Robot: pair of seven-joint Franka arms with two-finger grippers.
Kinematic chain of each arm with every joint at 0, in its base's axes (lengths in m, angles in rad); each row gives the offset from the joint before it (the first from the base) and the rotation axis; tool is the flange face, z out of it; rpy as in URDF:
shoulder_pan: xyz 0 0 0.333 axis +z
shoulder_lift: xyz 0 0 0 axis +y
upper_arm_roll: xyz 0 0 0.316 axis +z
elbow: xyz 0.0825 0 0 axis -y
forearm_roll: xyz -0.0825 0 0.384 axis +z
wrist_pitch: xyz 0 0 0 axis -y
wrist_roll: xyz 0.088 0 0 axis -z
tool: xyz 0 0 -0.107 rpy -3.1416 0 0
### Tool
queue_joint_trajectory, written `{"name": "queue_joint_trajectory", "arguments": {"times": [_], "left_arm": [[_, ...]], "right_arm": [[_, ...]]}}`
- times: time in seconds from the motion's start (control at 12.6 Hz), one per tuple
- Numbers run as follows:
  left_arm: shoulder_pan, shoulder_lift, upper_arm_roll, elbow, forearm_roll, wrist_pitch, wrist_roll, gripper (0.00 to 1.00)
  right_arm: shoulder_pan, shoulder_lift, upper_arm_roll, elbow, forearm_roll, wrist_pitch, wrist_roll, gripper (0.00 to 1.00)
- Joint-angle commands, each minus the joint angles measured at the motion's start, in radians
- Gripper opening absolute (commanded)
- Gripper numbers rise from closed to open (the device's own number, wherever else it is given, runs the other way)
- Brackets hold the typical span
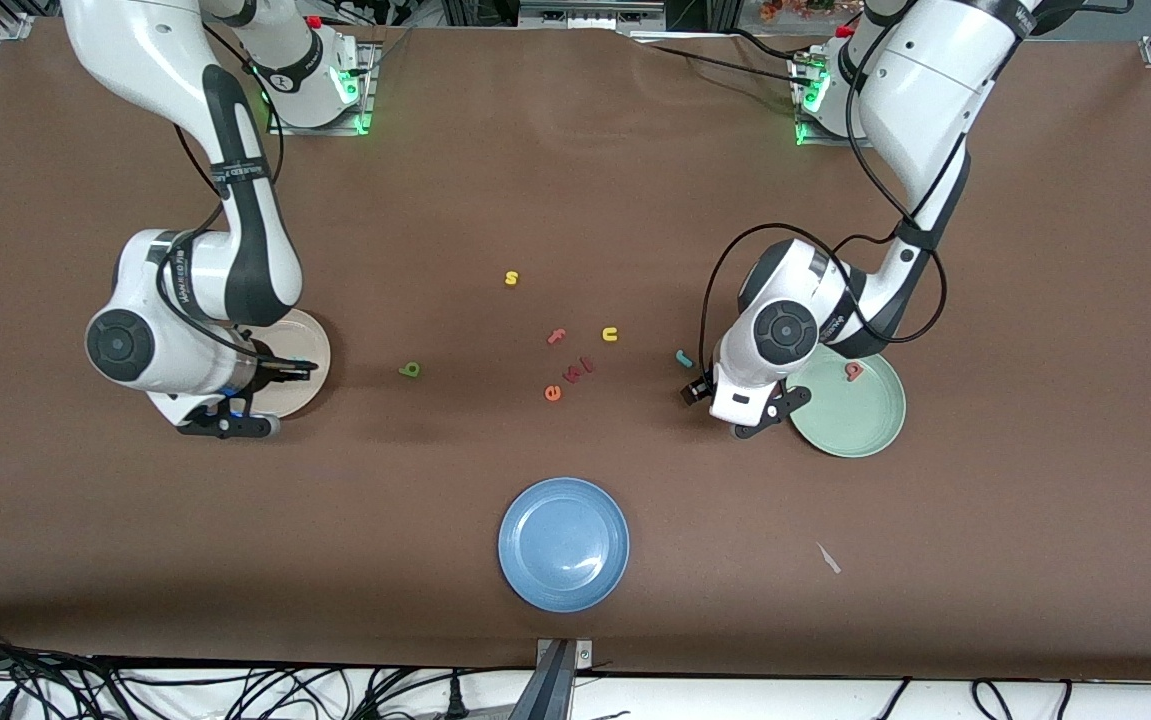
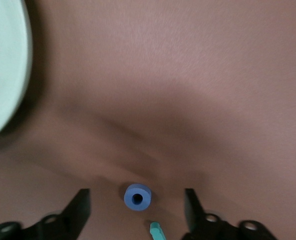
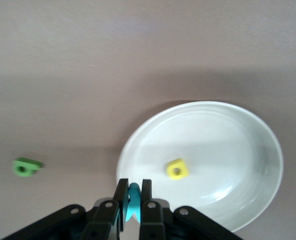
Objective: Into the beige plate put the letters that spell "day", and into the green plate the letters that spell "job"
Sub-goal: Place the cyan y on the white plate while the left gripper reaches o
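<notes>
My right gripper (image 3: 134,197) is shut on the teal "y" (image 3: 134,204) and hangs over the rim of the beige plate (image 3: 227,145) (image 1: 311,352). The yellow "d" (image 3: 177,169) lies in that plate. The green "a" (image 1: 410,370) (image 3: 25,166) sits on the table beside it, toward the middle. My left gripper (image 2: 137,210) is low over the table beside the green plate (image 1: 860,425) (image 2: 3,65), open, with the blue "o" (image 2: 138,196) between its fingers (image 2: 80,207), untouched. The teal "j" (image 1: 683,357) (image 2: 157,231) lies close by. The pink-red "b" (image 1: 853,370) is in the green plate.
Mid-table lie a yellow "s" (image 1: 511,278), a yellow "u" (image 1: 610,334), a pink "f" (image 1: 556,337), more pink letters (image 1: 583,367) and an orange "e" (image 1: 552,393). A blue plate (image 1: 563,543) sits nearer the front camera. A white scrap (image 1: 828,558) lies nearer the front camera than the green plate.
</notes>
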Motion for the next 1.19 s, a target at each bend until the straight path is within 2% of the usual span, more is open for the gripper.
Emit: {"name": "queue_joint_trajectory", "arguments": {"times": [0.0, 0.08, 0.16, 0.24, 0.71, 0.95, 1.03, 1.11], "left_arm": [[-0.005, 0.016, 0.007, -0.005, -0.029, 0.004, -0.024, 0.44], [-0.005, 0.018, 0.006, -0.003, -0.029, 0.004, -0.04, 0.42], [-0.005, 0.021, 0.006, -0.003, -0.032, 0.005, -0.041, 0.42], [-0.005, 0.024, 0.006, 0.0, -0.045, 0.005, -0.041, 0.42], [-0.005, 0.032, 0.006, 0.005, -0.072, 0.007, -0.038, 0.42], [-0.004, 0.035, 0.006, 0.005, -0.072, 0.008, -0.038, 0.38], [-0.004, 0.041, 0.006, 0.006, -0.072, 0.008, -0.038, 0.31], [-0.002, 0.039, 0.006, 0.008, -0.072, 0.008, -0.038, 0.19]], "right_arm": [[0.013, -0.047, -0.012, -0.182, -0.015, 0.199, -0.123, 0.0], [0.013, -0.045, -0.012, -0.207, -0.013, 0.242, -0.132, 0.07], [0.013, -0.044, -0.01, -0.206, -0.01, 0.242, -0.116, 0.77], [0.015, -0.045, -0.009, -0.2, -0.01, 0.238, -0.094, 1.0], [0.142, -0.056, -0.001, -0.123, -0.01, 0.106, 0.044, 1.0], [0.166, -0.048, 0.029, -0.123, -0.016, 0.109, -0.181, 1.0], [0.166, -0.047, 0.034, -0.123, -0.016, 0.114, -0.271, 1.0], [0.169, -0.044, 0.04, -0.123, -0.016, 0.123, -0.348, 1.0]]}}
